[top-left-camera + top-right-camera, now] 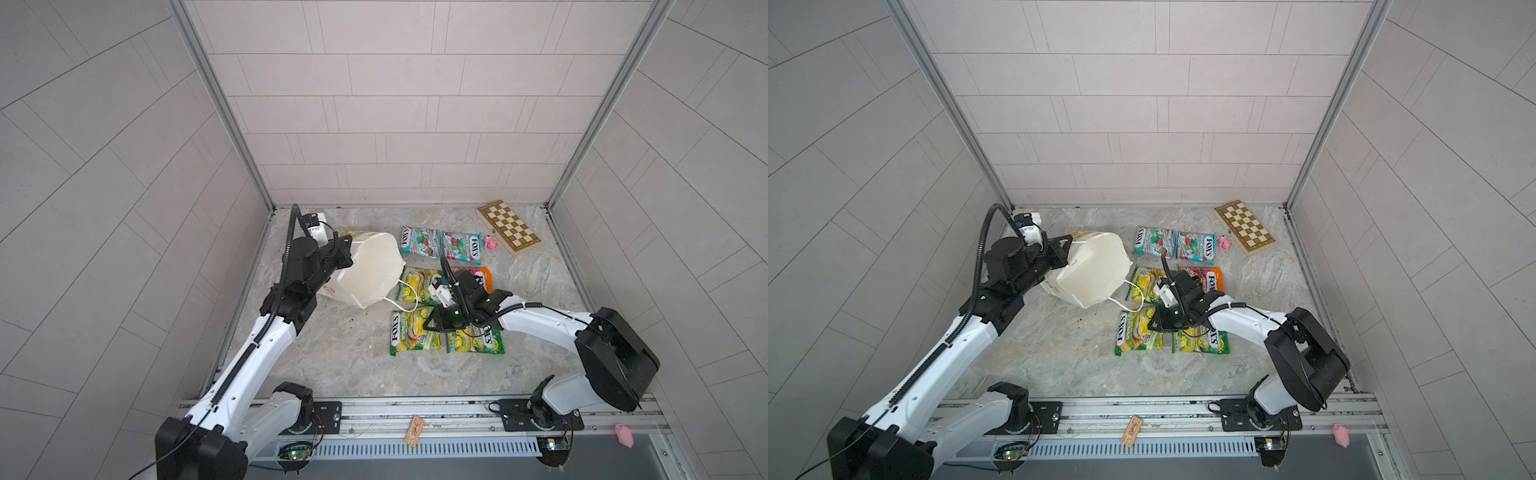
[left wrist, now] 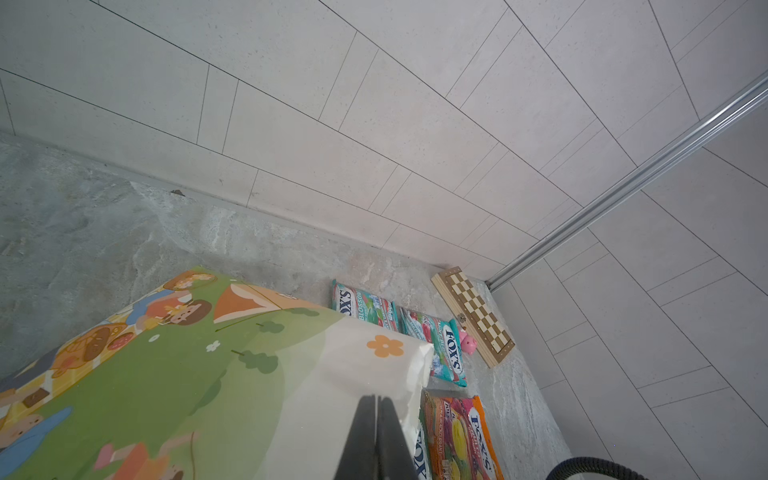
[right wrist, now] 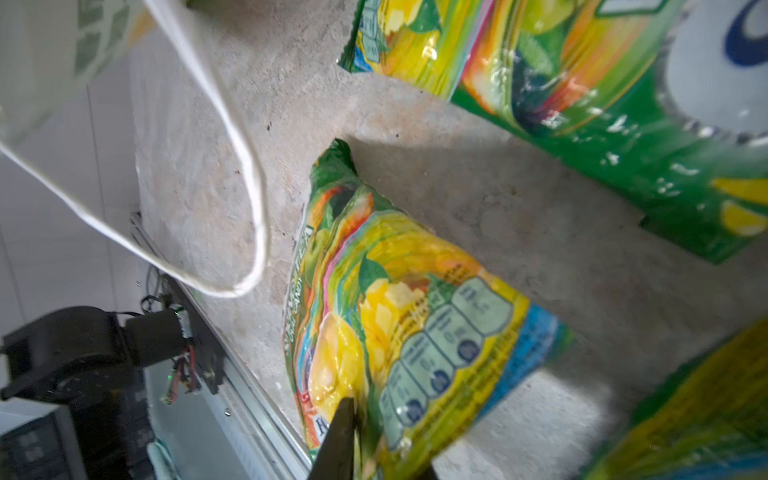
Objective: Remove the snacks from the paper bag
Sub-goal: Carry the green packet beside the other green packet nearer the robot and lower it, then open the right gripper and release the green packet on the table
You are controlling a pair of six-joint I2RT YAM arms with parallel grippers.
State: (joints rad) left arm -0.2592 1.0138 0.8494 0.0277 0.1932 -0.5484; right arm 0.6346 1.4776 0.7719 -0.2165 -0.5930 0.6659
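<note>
At the bottom centre of the frame the left gripper (image 2: 376,432) has its jaws pressed together on the white edge of the paper bag (image 2: 187,365). The bag's green picnic print fills the lower left. To the right of it, on the marbled surface (image 2: 83,232), lie a teal packet (image 2: 365,307) and a second teal packet (image 2: 440,349) side by side. An orange-pink packet (image 2: 457,440) lies below them. A pink pig (image 2: 468,344) sits just beside the chessboard (image 2: 473,316).

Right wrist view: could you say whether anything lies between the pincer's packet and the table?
Nothing visible does: the green-yellow packet touches bare table at its far end, apart from the cord handle and neighbouring packets.
</note>
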